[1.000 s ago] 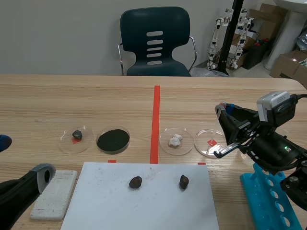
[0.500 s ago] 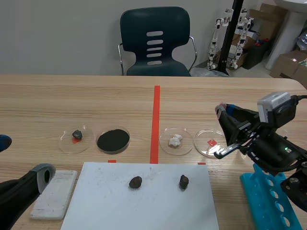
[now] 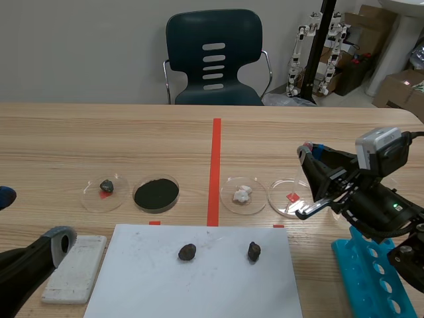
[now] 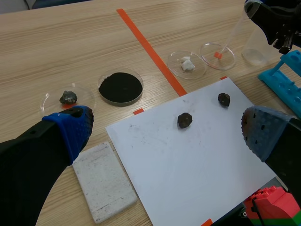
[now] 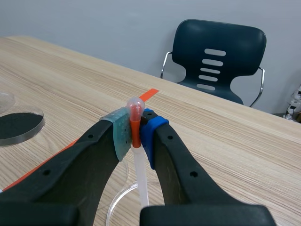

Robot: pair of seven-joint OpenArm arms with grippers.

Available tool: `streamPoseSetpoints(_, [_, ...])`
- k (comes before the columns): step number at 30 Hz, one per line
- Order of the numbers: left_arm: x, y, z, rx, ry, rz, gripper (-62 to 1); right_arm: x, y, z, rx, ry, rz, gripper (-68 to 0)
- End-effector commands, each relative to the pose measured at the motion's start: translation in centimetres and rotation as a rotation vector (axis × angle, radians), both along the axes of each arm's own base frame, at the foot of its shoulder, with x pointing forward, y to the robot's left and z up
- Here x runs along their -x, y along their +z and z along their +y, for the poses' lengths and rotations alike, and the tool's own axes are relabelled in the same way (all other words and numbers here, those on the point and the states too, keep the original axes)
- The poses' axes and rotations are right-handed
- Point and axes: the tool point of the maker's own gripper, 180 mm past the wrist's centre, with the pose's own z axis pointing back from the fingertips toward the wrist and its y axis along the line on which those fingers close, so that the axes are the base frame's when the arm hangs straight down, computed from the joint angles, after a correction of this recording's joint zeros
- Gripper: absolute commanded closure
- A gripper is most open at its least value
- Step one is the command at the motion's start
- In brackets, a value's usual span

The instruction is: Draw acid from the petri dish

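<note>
Two fingers of the right gripper (image 5: 135, 136) pinch the pipette (image 5: 139, 179) by its neck — its tip seemingly inside the clear petri dish (image 3: 278, 200); the left gripper (image 4: 167, 129) hangs spread wide — holding nothing

Scene view: looked down from above, just behind the white sheet (image 3: 192, 275), across the table (image 3: 99, 139) to the chair (image 3: 192, 40) beyond the sheet. Left wrist view: hung above the sheet's near left side, tilted forward and down, wide enough for most of the sheet. Right wrist view: sat close behind the pipette (image 5: 136, 132), right of the sheet, nearly level toward the chair. Shared by all three: the dish of black powder (image 4: 120, 87) beyond the sheet.
</note>
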Motion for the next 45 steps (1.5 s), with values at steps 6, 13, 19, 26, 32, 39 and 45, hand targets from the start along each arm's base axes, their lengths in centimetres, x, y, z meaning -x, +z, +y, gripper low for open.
streamPoseSetpoints(6, [-0.2, 0.9, -0.1, 0.015, 0.001, -0.027, -62.3, -0.4, 1.1, -0.5, -0.006, -0.007, -0.034, -5.5])
streamPoseSetpoints(13, [-0.2, 0.9, -0.1, 0.015, 0.001, -0.027, -62.3, -0.4, 1.1, -0.5, -0.005, -0.007, -0.034, -5.5])
streamPoseSetpoints(19, [-0.2, 0.9, -0.1, 0.015, 0.001, -0.027, -62.3, -0.4, 1.1, -0.5, -0.004, -0.007, -0.033, -5.5])
streamPoseSetpoints(26, [-0.2, 0.9, -0.1, 0.015, 0.001, -0.027, -62.3, -0.7, 1.9, -1.2, -0.029, -0.027, -0.046, -5.5])
streamPoseSetpoints(32, [-0.2, 0.9, -0.1, 0.015, 0.001, -0.027, -62.3, -0.6, 4.0, -1.4, 0.002, 0.002, -0.095, -5.5])
streamPoseSetpoints(39, [-0.2, 0.9, -0.1, 0.015, 0.001, -0.027, -62.3, 1.1, 7.4, -0.2, 0.042, 0.075, -0.146, -5.5])
streamPoseSetpoints(45, [-0.2, 0.9, -0.1, 0.015, 0.001, -0.027, -62.3, 4.8, 9.7, 1.8, 0.064, 0.178, -0.141, -5.5])
